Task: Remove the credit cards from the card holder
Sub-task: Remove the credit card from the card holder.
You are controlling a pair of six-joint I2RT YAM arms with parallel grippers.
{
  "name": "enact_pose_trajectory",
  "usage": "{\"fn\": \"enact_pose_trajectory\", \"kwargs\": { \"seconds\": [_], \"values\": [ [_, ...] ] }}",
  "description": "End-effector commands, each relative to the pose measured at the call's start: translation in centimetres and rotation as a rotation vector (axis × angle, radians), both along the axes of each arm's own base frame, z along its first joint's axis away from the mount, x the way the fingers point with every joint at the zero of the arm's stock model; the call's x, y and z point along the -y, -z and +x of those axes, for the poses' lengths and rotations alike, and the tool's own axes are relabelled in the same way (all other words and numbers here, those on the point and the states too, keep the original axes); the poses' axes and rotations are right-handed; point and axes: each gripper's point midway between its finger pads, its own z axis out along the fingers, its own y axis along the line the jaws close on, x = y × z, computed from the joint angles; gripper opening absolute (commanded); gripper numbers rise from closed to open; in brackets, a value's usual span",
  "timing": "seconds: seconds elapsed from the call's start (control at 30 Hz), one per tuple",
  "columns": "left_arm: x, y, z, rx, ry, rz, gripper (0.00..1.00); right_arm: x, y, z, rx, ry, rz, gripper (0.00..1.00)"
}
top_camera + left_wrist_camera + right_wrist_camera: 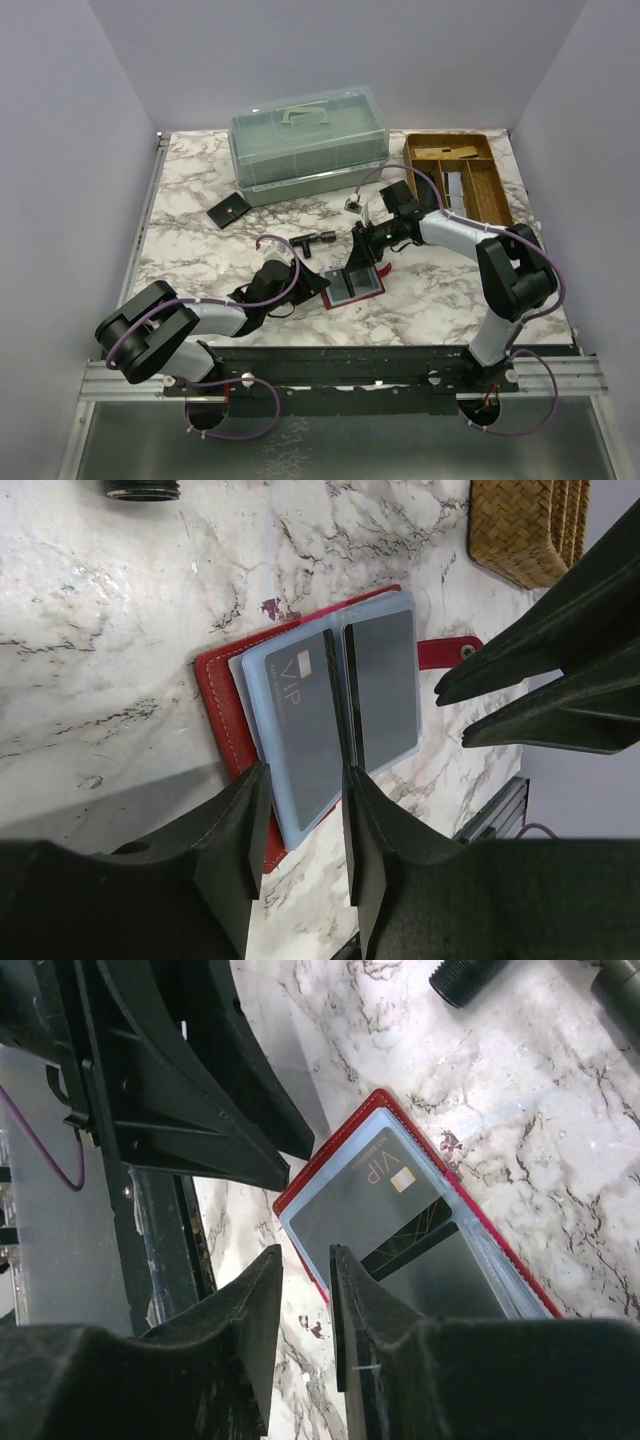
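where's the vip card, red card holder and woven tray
vip card (305, 715): left wrist view, middle of its dark face
red card holder (217, 715): left wrist view, bare red cover
woven tray (520, 530): left wrist view, side wall

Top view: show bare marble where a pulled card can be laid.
Free: marble between the red card holder and the right arm; also left, below the black pouch. Crowded: around the holder, with left gripper, right gripper and T-fitting.

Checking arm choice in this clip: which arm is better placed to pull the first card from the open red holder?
Probably the left. The left gripper, jaws open, straddles the end of the sleeve holding the VIP card; the right gripper hovers above the cards in the card holder.
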Motion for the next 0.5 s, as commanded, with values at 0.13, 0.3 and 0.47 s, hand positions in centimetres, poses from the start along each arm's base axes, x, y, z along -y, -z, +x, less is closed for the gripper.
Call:
{"fn": "enact_pose_trajectory", "kwargs": {
  "seconds": [0.13,0.3,0.47],
  "values": [
    [0.9,-1.2,0.8,0.032,-0.002,-0.025,0.38,-0.1,2.5,0.8,-0.037,0.046,-0.091,0.25],
    [0.9,-0.5,0.8,0.015,-0.007,-0.013,0.37,-0.1,3.3,0.7,-0.043,0.045,-0.114,0.23],
    [0.9,-0.2,0.9,0.005,-0.01,-0.004,0.35,-0.1,4.1,0.7,-0.048,0.043,-0.144,0.22]
  ]
}}
